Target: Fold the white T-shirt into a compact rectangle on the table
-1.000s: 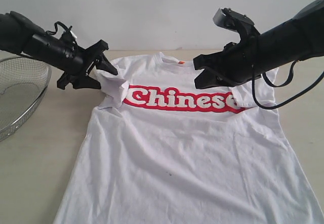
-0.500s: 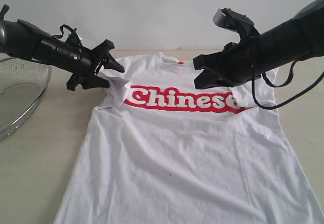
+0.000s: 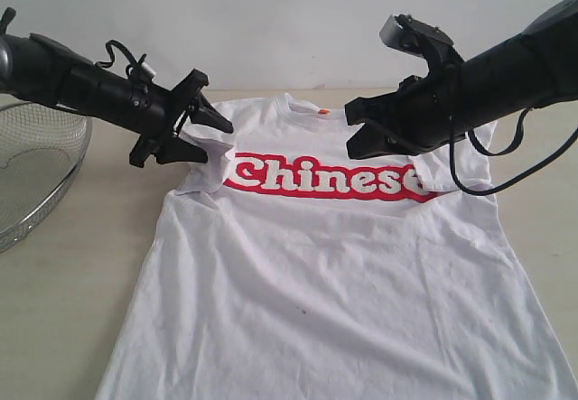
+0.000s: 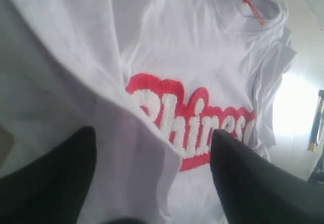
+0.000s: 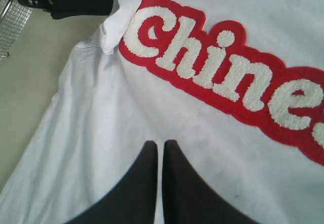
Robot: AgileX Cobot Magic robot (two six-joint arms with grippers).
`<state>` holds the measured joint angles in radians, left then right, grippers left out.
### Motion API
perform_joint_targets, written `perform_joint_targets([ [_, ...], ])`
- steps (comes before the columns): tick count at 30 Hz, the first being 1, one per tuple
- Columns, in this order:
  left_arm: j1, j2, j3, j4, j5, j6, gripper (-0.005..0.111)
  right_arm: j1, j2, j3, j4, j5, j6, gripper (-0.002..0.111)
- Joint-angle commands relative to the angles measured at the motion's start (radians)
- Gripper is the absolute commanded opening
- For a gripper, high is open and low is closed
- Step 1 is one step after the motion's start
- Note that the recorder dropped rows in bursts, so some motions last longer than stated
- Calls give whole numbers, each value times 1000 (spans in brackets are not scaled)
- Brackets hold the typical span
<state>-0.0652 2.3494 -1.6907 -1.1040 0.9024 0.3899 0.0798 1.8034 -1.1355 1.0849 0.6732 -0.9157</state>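
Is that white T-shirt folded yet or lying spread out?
Mostly spread: the white T-shirt lies flat on the table; the sleeve by the left gripper is bunched up and the other is folded in.
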Motion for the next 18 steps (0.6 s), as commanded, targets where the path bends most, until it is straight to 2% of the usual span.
perform_joint_targets([
  [1, -3, -4, -31, -29, 15, 18, 62, 0, -10, -4, 2, -17, -6, 0],
  [6, -3, -4, -43, -25, -28, 6, 62, 0, -10, -4, 2, -20, -6, 0],
  [18, -5, -4, -43, 73, -8, -12, 62, 0, -10, -4, 2, -23, -9, 0],
])
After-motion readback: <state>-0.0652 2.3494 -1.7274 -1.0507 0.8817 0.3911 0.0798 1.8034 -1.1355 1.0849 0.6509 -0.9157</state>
